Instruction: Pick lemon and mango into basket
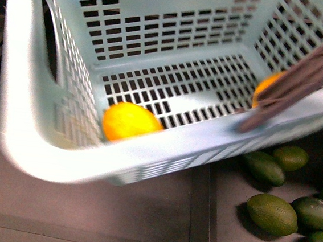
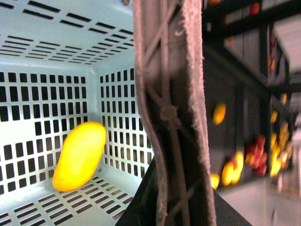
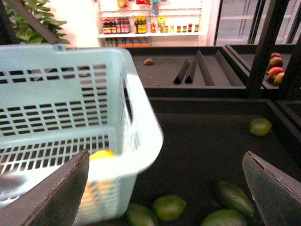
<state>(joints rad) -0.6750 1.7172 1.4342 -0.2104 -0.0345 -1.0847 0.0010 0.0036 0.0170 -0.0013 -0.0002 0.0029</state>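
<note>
The turquoise basket (image 1: 45,144) hangs tilted, close to the front camera. The mango (image 1: 128,122), an orange-yellow oval, lies in its near left corner and also shows in the left wrist view (image 2: 79,155). A second orange-yellow fruit (image 1: 266,88), which I take for the lemon, is mostly hidden behind the brown handle (image 1: 303,77). My left gripper (image 2: 174,202) is shut on the handle (image 2: 169,108). My right gripper (image 3: 165,155) is open and empty beside the basket (image 3: 141,127). A yellow fruit (image 3: 101,154) shows inside; I cannot tell which one. Neither gripper shows in the front view.
Several green oval fruits (image 1: 273,213) lie on the dark shelf under and right of the basket, also below my right gripper (image 3: 169,207). One green fruit (image 3: 260,126) lies further back. Black shelf posts (image 3: 263,47) and dividers (image 3: 190,70) stand behind.
</note>
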